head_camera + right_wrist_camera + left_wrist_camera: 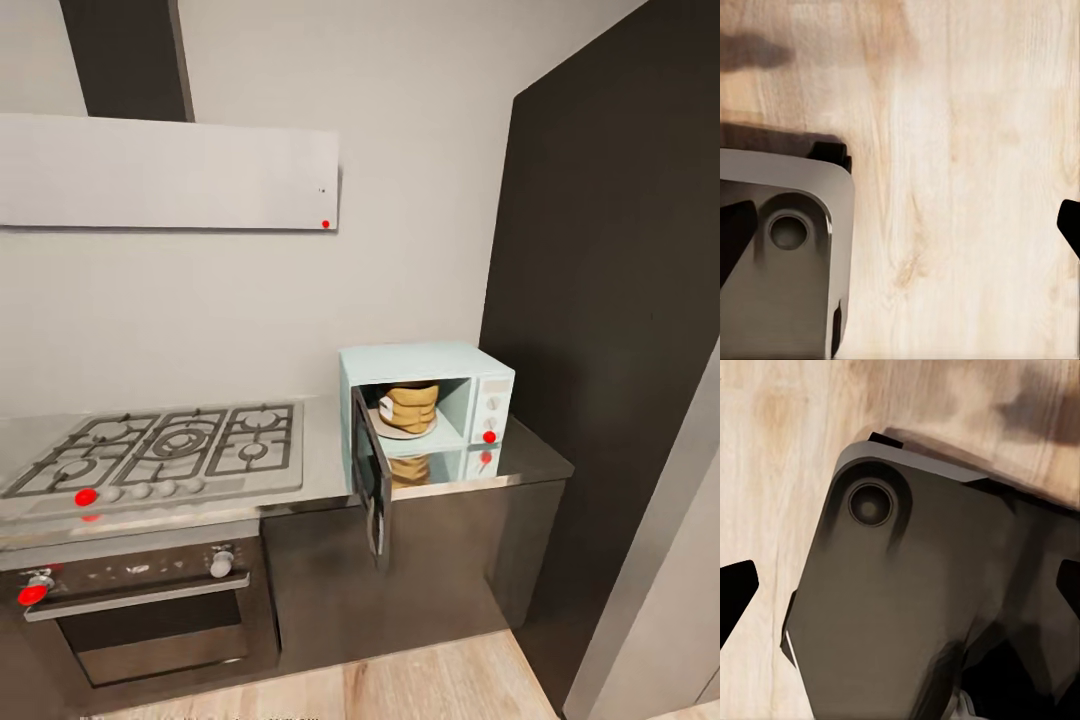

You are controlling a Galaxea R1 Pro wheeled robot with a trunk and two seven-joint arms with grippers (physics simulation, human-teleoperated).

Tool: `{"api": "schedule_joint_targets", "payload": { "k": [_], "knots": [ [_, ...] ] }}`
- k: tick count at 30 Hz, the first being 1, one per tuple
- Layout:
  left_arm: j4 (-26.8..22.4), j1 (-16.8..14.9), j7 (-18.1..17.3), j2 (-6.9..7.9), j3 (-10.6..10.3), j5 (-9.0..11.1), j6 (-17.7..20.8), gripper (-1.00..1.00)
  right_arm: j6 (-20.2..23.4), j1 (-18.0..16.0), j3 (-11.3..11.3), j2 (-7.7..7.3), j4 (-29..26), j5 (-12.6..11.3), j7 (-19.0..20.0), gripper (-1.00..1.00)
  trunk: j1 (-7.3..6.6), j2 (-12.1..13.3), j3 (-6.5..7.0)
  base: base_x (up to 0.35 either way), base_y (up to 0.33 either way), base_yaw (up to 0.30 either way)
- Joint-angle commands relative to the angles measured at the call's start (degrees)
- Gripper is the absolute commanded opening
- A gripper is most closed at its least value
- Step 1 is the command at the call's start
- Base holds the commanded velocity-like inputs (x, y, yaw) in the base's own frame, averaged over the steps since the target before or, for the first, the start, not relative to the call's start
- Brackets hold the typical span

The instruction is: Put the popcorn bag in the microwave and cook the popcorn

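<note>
My left fingers show as dark tips at the two edges of the left wrist view, set far apart with nothing between them. Below them lies the grey body of my own base, with a round recessed fitting near its corner, and around it the light wood floor.

My right fingers are spread just as wide and hold nothing; one dark tip sits at each side of the right wrist view. Under them is the same pale floor, with a rounded grey corner of the base beside it.

Farther out, from my head, the microwave stands on the steel countertop against the wall, next to a tall dark cabinet. Its door hangs open toward me. The popcorn bag sits upright inside the cavity on the round plate; I cannot see its contents. A red dot marks the control panel below two white knobs.

Beside the microwave is the gas hob, the dark oven under it, and the flat white hood above. I can read no writing or brand anywhere.
</note>
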Motion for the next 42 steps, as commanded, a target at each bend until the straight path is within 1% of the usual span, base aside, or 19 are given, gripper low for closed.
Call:
{"api": "schedule_joint_targets", "payload": {
  "k": [1,5,7,11,15,17,20,23,24,25,28,29,32,34,35,37,38,40,42],
  "knots": [
    [-0.1,0.0,-0.1,-0.03,0.1,0.2,-0.1,1.0,0.1,0.0,0.4,-0.04,0.1,0.3,0.1,1.0,0.01,-0.1,-0.07,0.0,0.0,0.265],
    [-1.2,0.0,-0.5,-0.04,-0.2,0.1,0.0,1.0,0.0,0.1,0.4,0.19,0.1,0.4,0.1,1.0,0.01,-0.1,-0.07,0.0,0.0,0.135],
    [-4.1,0.0,-0.6,-0.09,-0.4,-0.2,0.1,1.0,0.0,0.1,0.4,0.21,0.1,0.5,0.1,1.0,0.01,-0.1,-0.07,0.0,0.0,0.019],
    [-15.8,0.0,-0.3,-0.02,-0.9,-1.4,1.5,1.0,0.0,0.1,0.4,0.04,0.1,0.5,0.1,1.0,0.01,-0.1,-0.07,0.0,0.0,0.004],
    [-33.2,0.0,-0.3,0.1,-1.1,-4.8,11.6,1.0,0.0,0.1,0.4,0.22,0.0,0.6,0.1,1.0,0.01,-0.1,-0.07,0.0,0.0,0.0],
    [-42.4,0.0,-0.2,0.13,-1.1,-5.5,16.8,1.0,0.0,0.1,0.4,0.27,0.0,0.6,0.1,1.0,0.01,-0.1,-0.07,0.0,0.0,0.0],
    [-57.6,0.0,-0.3,-0.11,-1.1,-5.9,25.0,1.0,-0.1,0.1,0.4,0.27,0.0,0.7,0.1,1.0,0.01,-0.1,-0.07,0.0,0.0,0.0],
    [-68.7,-0.3,-0.5,-0.24,-1.4,-5.9,31.4,1.0,-0.9,0.1,0.4,0.29,0.0,0.7,0.1,1.0,0.01,-0.1,-0.07,0.0,0.0,0.0],
    [-70.5,-0.7,-0.6,-0.31,-1.4,-5.9,33.3,1.0,-1.2,0.1,0.4,0.32,0.0,0.7,0.1,1.0,0.01,-0.1,-0.07,0.0,0.0,0.0],
    [-72.6,-3.2,-0.6,-0.93,-1.6,-5.9,37.1,1.0,-1.6,0.1,0.4,0.35,0.0,0.7,0.1,1.0,0.01,-0.1,-0.07,0.0,0.0,0.0],
    [-73.8,-9.0,-0.7,-2.79,-1.8,-5.7,40.1,1.0,-1.9,0.1,0.4,0.37,0.0,0.7,0.1,1.0,0.01,-0.1,-0.07,0.0,0.0,0.0],
    [-74.4,-12.4,-0.8,-4.02,-1.9,-5.6,40.4,1.0,-2.0,0.1,0.4,0.35,0.0,0.7,0.1,1.0,0.01,-0.1,-0.07,0.0,0.0,0.0],
    [-74.8,-14.7,-1.1,-5.41,-2.0,-5.5,39.3,1.0,-2.1,0.1,0.4,0.37,0.0,0.7,0.1,1.0,0.01,-0.1,-0.07,0.0,0.0,0.0],
    [-74.9,-15.1,-1.1,-5.74,-3.3,-5.5,36.8,1.0,-2.1,0.1,0.4,0.37,0.0,0.7,0.0,1.0,0.01,-0.1,-0.07,0.0,0.0,0.0],
    [-74.6,-15.3,-0.6,-5.8,-7.8,-5.7,33.8,1.0,-2.1,0.1,0.4,0.43,0.0,0.7,0.0,1.0,0.01,-0.1,-0.07,0.0,0.0,0.0],
    [-74.7,-15.3,0.1,-5.83,-11.4,-5.9,32.9,1.0,-2.1,0.1,0.4,0.44,0.0,0.7,0.0,1.0,0.01,-0.1,-0.07,0.0,0.0,0.0],
    [-75.1,-15.4,2.1,-5.87,-14.1,-5.9,32.7,1.0,-2.1,0.1,0.4,0.45,0.0,0.6,0.0,1.0,0.01,-0.1,-0.07,0.0,0.0,0.0],
    [-75.2,-15.4,5.2,-5.84,-16.5,-5.6,32.5,1.0,-2.1,0.1,0.4,0.52,0.0,0.6,0.0,1.0,0.01,-0.1,-0.07,0.0,0.0,0.0],
    [-75.4,-15.4,6.6,-5.84,-17.5,-5.5,32.4,1.0,-2.1,0.1,0.4,0.5,0.0,0.5,0.0,1.0,0.01,-0.1,-0.07,0.0,0.0,0.0]
  ]
}}
